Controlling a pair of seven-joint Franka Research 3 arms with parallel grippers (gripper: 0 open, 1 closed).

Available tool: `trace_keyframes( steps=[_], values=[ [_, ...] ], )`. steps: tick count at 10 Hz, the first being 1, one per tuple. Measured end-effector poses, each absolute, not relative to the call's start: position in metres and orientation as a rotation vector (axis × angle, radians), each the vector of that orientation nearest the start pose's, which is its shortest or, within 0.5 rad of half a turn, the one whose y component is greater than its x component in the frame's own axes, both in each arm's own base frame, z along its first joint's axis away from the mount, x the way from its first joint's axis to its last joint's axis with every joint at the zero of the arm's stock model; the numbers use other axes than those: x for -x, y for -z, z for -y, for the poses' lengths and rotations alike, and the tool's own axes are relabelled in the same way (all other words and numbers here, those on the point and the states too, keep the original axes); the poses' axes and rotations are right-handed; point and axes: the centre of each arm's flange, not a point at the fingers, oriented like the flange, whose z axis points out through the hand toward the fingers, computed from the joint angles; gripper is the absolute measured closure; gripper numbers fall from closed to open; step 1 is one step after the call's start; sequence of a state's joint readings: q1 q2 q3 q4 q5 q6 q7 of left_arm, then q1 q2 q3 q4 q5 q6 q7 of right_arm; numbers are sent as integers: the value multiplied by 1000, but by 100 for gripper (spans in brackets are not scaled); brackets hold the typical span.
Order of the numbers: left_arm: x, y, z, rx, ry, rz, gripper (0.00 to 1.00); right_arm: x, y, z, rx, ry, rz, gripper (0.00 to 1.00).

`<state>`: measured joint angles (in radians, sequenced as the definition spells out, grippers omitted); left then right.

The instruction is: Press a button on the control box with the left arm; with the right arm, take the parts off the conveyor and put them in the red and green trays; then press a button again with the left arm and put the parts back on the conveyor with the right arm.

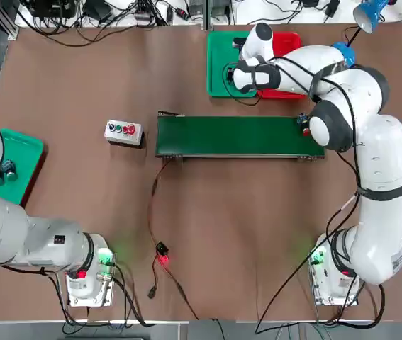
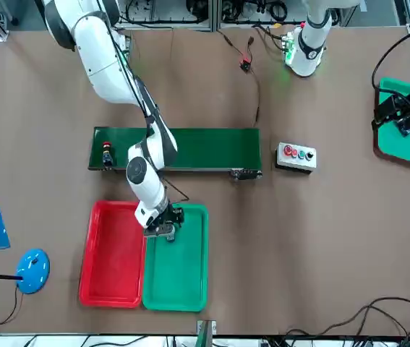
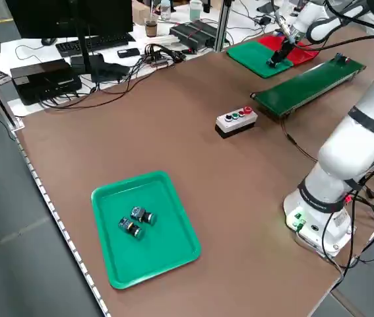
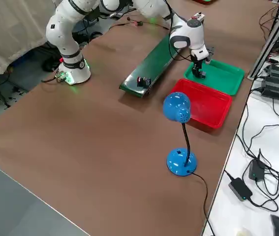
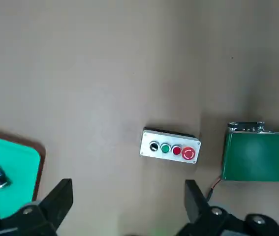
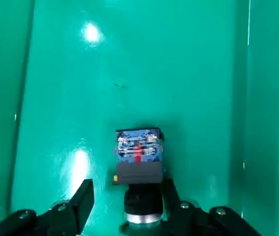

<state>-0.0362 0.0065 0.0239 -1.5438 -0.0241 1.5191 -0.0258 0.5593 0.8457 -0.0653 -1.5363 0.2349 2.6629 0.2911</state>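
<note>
My right gripper (image 6: 129, 194) is down in the green tray (image 1: 217, 53), its jaws on either side of a small part (image 6: 139, 152) with a blue top and a black body. One finger (image 6: 84, 196) still stands clear of the part, so the gripper is open. Beside the green tray lies the red tray (image 1: 287, 41). Another part (image 1: 304, 126) lies at the end of the green conveyor (image 1: 236, 136). The control box (image 5: 170, 147) is ahead of my open left gripper (image 5: 128, 191), which hangs high over the table's left side.
A second green tray (image 3: 140, 231) at the table's left edge holds two small parts (image 3: 136, 220). A blue desk lamp (image 4: 178, 110) stands beyond the red tray. Cables (image 1: 159, 248) run over the table between the arm bases.
</note>
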Motion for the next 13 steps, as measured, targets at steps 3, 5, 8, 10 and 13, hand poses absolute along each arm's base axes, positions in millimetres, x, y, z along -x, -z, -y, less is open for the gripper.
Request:
trace_keyframes(
  steps=[3, 5, 8, 10, 13],
  values=[
    [-551, -629, 9, 3164, -50, 20, 0, -643, -184, -348, 2926, 344, 59, 56],
    [-551, -629, 9, 3164, -50, 20, 0, -644, -185, -348, 2925, 345, 59, 59],
    [-553, -627, 10, 3164, -57, 20, 0, -644, -186, -349, 2924, 346, 59, 59],
    [-554, -624, 10, 3164, -63, 20, 0, -647, -190, -350, 2918, 359, 60, 59],
    [-554, -624, 9, 3164, -66, 21, 0, -652, -212, -357, 2929, 290, 76, 59]
  ],
)
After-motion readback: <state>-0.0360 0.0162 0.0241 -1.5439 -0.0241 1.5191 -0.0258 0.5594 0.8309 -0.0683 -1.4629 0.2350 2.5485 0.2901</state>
